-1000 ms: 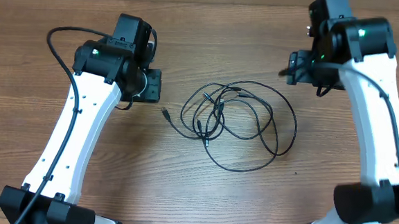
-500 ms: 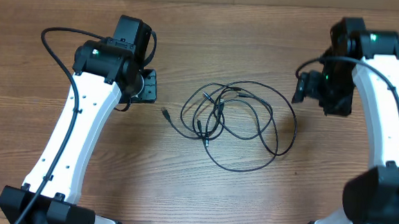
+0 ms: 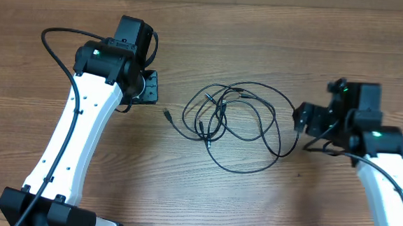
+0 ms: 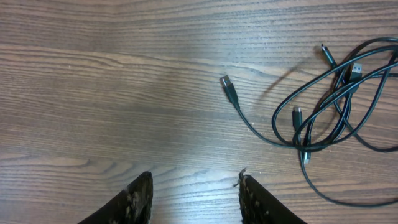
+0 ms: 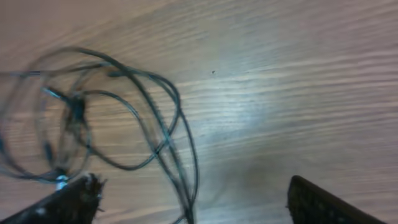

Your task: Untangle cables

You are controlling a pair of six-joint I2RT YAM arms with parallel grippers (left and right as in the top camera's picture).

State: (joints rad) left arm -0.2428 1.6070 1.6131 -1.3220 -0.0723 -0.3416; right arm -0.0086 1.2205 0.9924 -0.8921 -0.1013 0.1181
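While cables [image 3: 239, 126] sprawl, right fingers [image 3: 303, 118] wide, just beside

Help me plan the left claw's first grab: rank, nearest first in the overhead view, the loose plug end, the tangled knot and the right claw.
1. Loose plug end, just right of the left claw.
2. Tangled knot, in the middle.
3. Right claw, far right.

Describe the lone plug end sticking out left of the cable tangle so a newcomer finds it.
On the brown wood-grain table, find the loose tangle of thin black cables near the middle. From its left side one cord trails out toward the left arm's pincer and ends in a small black plug with a silvery tip. It is the only plug lying well clear of the loops.
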